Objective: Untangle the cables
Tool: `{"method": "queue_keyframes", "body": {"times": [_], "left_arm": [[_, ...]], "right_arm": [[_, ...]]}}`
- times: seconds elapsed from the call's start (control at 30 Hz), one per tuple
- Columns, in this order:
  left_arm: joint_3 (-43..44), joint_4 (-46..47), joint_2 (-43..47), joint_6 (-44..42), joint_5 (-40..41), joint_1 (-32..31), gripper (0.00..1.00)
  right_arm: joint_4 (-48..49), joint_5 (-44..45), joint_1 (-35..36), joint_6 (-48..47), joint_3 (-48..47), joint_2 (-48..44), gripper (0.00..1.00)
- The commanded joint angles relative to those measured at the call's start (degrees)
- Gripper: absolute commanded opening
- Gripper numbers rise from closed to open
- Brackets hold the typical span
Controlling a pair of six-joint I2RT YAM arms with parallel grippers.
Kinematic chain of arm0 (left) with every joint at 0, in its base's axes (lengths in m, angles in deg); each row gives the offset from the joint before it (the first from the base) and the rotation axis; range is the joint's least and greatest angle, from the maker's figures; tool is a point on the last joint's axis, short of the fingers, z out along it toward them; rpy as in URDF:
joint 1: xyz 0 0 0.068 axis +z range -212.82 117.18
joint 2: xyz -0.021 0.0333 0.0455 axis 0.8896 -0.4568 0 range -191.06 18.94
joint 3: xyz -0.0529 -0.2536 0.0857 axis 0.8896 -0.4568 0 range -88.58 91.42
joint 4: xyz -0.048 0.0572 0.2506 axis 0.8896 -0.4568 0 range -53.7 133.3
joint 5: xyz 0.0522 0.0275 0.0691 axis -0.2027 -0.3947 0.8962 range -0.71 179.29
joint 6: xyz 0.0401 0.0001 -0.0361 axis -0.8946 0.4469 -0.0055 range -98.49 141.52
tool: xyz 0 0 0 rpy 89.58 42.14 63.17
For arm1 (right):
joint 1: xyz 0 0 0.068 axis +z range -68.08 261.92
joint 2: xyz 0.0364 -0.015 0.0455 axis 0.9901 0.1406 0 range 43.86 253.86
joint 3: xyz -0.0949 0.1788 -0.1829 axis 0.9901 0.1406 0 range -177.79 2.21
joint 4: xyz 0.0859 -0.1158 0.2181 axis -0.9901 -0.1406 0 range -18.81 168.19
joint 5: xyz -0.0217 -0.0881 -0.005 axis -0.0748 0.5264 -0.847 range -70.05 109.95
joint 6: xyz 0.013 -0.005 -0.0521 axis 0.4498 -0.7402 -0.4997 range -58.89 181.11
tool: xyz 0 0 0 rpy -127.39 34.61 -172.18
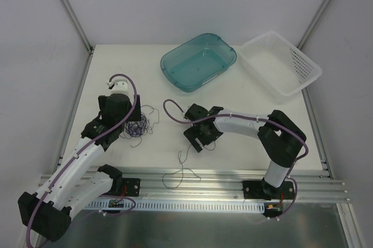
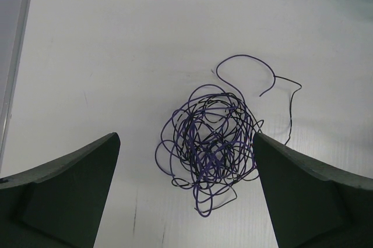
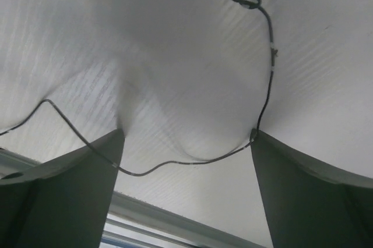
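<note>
A tangled knot of thin purple and black cables (image 2: pixel 210 143) lies on the white table, with one loose end curling off to its upper right. My left gripper (image 2: pixel 185 138) is open well above the table, tilted and clear of the bunch, touching nothing. In the top view the knot (image 1: pixel 141 126) sits by the left gripper (image 1: pixel 132 127). A single thin dark cable (image 3: pixel 175 163) with a small knot in it runs across between the open fingers of my right gripper (image 3: pixel 186 134) and touches the right fingertip (image 3: pixel 259 143). In the top view this cable (image 1: pixel 182 169) trails from the right gripper (image 1: pixel 198 138) to the front rail.
A teal plastic bin (image 1: pixel 170 68) stands at the back centre and a white perforated basket (image 1: pixel 303 64) at the back right. An aluminium rail (image 1: pixel 221 179) runs along the near table edge. Walls close in the left and right sides.
</note>
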Motion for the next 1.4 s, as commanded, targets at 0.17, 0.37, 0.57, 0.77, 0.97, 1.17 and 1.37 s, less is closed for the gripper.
{"method": "queue_keyframes", "body": {"times": [0.17, 0.37, 0.57, 0.77, 0.97, 1.17, 1.37], "left_arm": [[-0.32, 1.45, -0.57, -1.43, 1.39, 0.74, 0.99], [-0.32, 1.45, -0.57, -1.6, 1.56, 0.74, 0.99], [-0.4, 1.45, -0.04, -1.6, 1.21, 0.74, 0.99], [-0.32, 1.45, 0.13, -1.6, 0.51, 0.74, 0.99], [-0.23, 1.45, 0.05, -1.43, -0.11, 0.74, 0.99], [-0.4, 1.45, -0.22, -1.17, -0.89, 0.74, 0.99], [-0.49, 1.45, -0.83, -0.99, -1.51, 0.74, 0.99]], "right_arm": [[3.45, -1.53, -3.48, -0.77, 4.05, -2.92, 0.52], [0.39, 0.32, -4.7, -2.44, -0.94, -8.28, 0.01], [-13.39, -3.62, -12.25, -5.08, -19.71, -16.8, 0.01], [-22.03, -19.43, -29.73, -1.49, -45.48, -17.78, 0.01], [-12.67, -28.15, -46.79, 10.9, -57.04, -16.63, 0.01], [0.71, -20.35, -54.71, 14.17, -50.18, -16.82, 0.01], [8.44, -16.29, -61.39, 14.08, -47.2, -11.63, 0.01]]}}
